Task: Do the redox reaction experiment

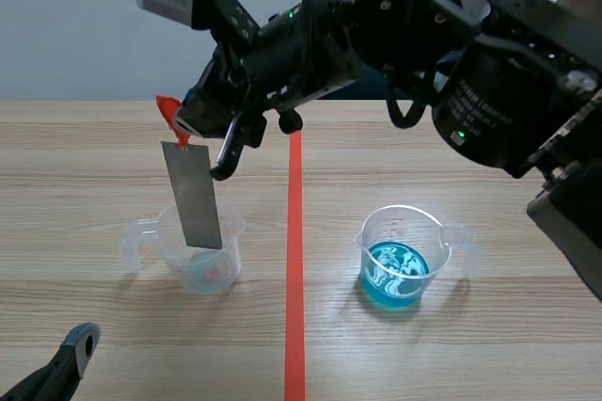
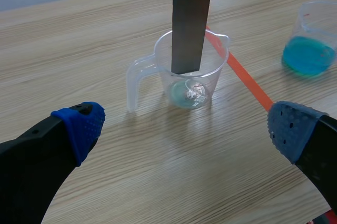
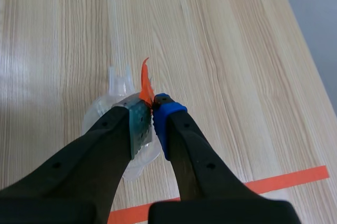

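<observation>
The right claw [image 3: 151,109] is pressed together on an orange tag just above the top end of a grey metal strip [image 1: 193,196], and the tag [image 3: 144,83] sticks up past its fingertips. The strip hangs straight down from the claw, slightly tilted. Its lower end sits inside the rim of a clear cup [image 1: 209,264] directly under the claw. A little pale teal liquid lies in the bottom of that cup, and the strip's end appears to stop short of it.

The left claw [image 2: 187,126] is spread wide and holds nothing, with its blue pads [image 2: 82,124] far apart. The clear cup stands ahead of it, between the lines of its two fingers and well clear of both.

The right wrist view shows the pinch itself, looking down on the cup's rim and spout beneath the fingers, but the strip is seen almost edge-on. The left wrist view shows the strip's end within the cup and a pale lump in the liquid. The scene view alone shows the whole strip; it and the left wrist view also show a second cup of blue liquid [image 1: 406,264] well to the side of the right claw, across the orange tape line [image 1: 294,307] on the wooden table [image 1: 470,363].
</observation>
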`<control>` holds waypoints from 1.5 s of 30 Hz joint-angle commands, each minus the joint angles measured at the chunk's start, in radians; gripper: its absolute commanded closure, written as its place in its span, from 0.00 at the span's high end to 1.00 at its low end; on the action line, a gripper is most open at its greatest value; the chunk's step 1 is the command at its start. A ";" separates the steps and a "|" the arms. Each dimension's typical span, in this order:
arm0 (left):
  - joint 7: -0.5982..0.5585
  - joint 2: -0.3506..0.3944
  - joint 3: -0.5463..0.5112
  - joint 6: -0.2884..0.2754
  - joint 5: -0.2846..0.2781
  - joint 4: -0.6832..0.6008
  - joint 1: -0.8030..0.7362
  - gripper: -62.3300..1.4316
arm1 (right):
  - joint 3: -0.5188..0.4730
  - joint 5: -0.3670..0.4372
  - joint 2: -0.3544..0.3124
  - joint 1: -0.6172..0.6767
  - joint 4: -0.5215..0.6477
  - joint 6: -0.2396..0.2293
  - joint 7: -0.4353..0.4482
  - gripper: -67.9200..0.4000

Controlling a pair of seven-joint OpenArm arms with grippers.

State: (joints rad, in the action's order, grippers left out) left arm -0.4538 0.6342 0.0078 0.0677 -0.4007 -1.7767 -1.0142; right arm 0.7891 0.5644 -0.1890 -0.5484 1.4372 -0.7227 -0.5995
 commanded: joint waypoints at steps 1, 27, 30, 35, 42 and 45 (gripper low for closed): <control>-0.018 -0.005 0.002 -0.003 0.000 -0.018 0.001 1.00 | 0.011 -0.017 0.002 -0.011 -0.010 -0.004 0.045 0.02; -0.018 -0.005 0.002 -0.003 0.000 -0.018 0.001 1.00 | 0.043 -0.162 0.001 -0.011 -0.079 -0.013 0.228 0.03; -0.018 -0.005 0.002 -0.003 0.000 -0.018 0.001 1.00 | 0.043 -0.170 0.001 -0.011 -0.079 -0.023 0.224 0.17; -0.018 -0.005 0.002 -0.003 0.000 -0.018 0.001 1.00 | 0.043 -0.176 0.003 -0.011 -0.079 -0.023 0.222 0.74; -0.018 -0.005 0.002 -0.003 0.000 -0.018 0.001 1.00 | 0.043 -0.180 0.015 -0.011 -0.079 -0.023 0.221 0.99; -0.018 -0.005 0.002 -0.003 0.000 -0.018 0.001 1.00 | 0.043 -0.188 0.018 -0.011 -0.079 -0.023 0.221 0.99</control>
State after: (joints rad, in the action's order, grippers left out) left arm -0.4538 0.6342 0.0078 0.0677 -0.4007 -1.7767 -1.0142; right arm 0.8368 0.3744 -0.1848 -0.5419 1.3407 -0.7341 -0.3901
